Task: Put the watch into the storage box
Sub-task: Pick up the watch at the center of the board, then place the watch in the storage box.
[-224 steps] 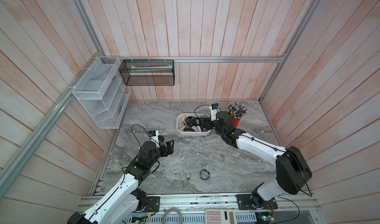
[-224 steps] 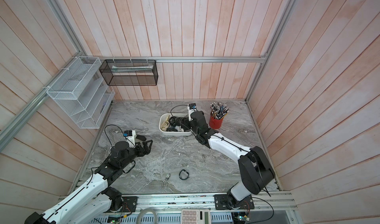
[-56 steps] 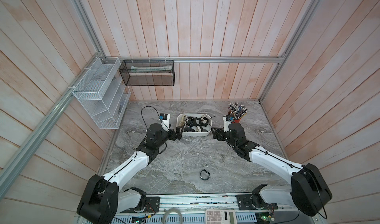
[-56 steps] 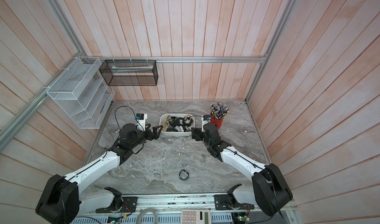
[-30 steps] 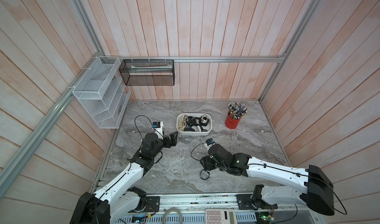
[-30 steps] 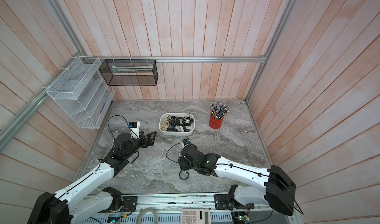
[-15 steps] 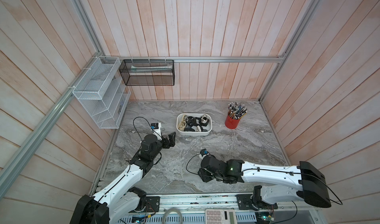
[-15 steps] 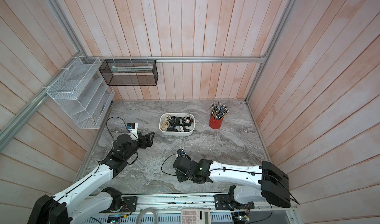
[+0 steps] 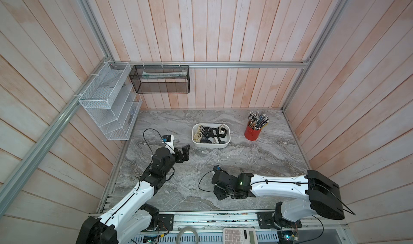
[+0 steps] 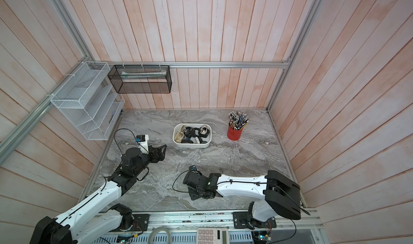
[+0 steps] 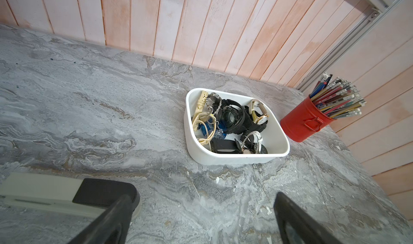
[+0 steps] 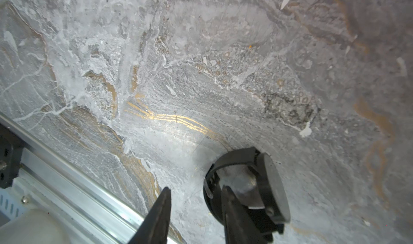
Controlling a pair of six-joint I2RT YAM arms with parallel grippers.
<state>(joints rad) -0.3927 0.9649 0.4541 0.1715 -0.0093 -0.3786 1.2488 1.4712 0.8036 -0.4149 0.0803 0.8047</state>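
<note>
1. The black watch (image 12: 269,184) lies on the grey marble tabletop (image 9: 257,160) near its front edge, close to the aluminium rail (image 12: 73,187) and well apart from the storage box (image 9: 210,144). In both top views the right arm's head hides it.
2. The right gripper (image 12: 196,189) is down at the watch with its jaws partway open. One finger (image 12: 234,211) overlaps the strap loop, and whether it sits inside the loop cannot be told. The other finger (image 12: 159,213) stands clear on bare marble, so nothing is clamped.
3. The left gripper (image 9: 183,154) hovers spread wide and empty over the tabletop, near the box's front-left corner.
4. The white box, toward the back of the table, holds a heap of other watches (image 11: 230,117). A red pen cup (image 9: 252,134) stands just beside it.
</note>
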